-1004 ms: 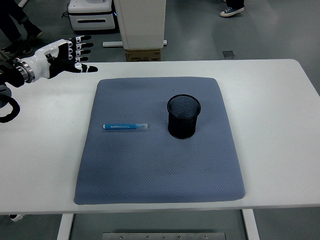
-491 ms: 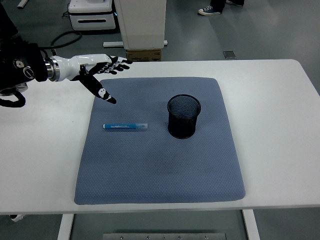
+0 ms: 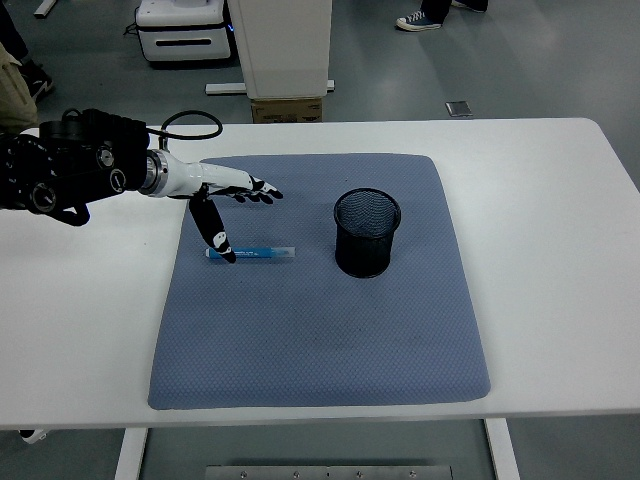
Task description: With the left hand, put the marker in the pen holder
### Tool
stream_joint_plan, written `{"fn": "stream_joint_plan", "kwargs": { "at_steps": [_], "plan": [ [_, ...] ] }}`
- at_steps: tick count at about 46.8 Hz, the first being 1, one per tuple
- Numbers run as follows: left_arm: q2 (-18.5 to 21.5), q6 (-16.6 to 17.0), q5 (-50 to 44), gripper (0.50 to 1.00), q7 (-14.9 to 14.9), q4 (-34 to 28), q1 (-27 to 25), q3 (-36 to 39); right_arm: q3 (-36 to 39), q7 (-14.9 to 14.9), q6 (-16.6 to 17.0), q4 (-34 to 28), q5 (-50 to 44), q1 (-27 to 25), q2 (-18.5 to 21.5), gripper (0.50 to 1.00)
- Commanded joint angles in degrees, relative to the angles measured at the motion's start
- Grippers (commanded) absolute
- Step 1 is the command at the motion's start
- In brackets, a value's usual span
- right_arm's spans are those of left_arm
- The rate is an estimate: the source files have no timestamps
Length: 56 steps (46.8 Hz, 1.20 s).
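Observation:
A blue marker (image 3: 254, 254) with a clear cap lies flat on the grey-blue mat (image 3: 320, 330), pointing left to right. To its right stands the black mesh pen holder (image 3: 367, 232), upright and with nothing in it that I can see. My left hand (image 3: 232, 205) reaches in from the left over the mat's upper left part. Its fingers are spread; the thumb points down and its tip sits at the marker's left end. The other fingers stretch right, above the marker. The hand holds nothing.
The mat lies on a white table (image 3: 540, 200). Beyond the table's far edge are a white cabinet (image 3: 281, 45), a cardboard box (image 3: 287, 108) and white equipment (image 3: 185, 30) on the floor. A person's shoe (image 3: 421, 18) shows at the top.
My left arm has come further in over the table, moving right and down toward the marker. The thumb tip has dropped from above the marker to its left end.

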Motion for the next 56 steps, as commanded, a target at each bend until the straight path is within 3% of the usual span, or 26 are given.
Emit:
{"fn": "stream_joint_plan", "kwargs": {
  "at_steps": [1,20,27,56],
  "plan": [
    [-0.6,0.0,0.1,1.0,0.1,0.0,-0.1,0.9,0.0,0.0,0.0,0.0,0.0,0.0,0.0,1.0],
    [-3.3,-0.2,0.8,1.0,-0.3,-0.1,-1.6,1.6,0.0,0.0,0.0,0.0,0.0,0.0,0.0,1.0],
    [-3.6,-2.5,5.9,1.0,-0.5,-0.1,-1.8,1.8,0.0,0.0,0.0,0.0,0.0,0.0,0.0,1.0],
    [-4.9,-2.7,9.2,1.0,0.6,0.4,-2.4,2.4,0.0,0.0,0.0,0.0,0.0,0.0,0.0,1.0]
  ]
}}
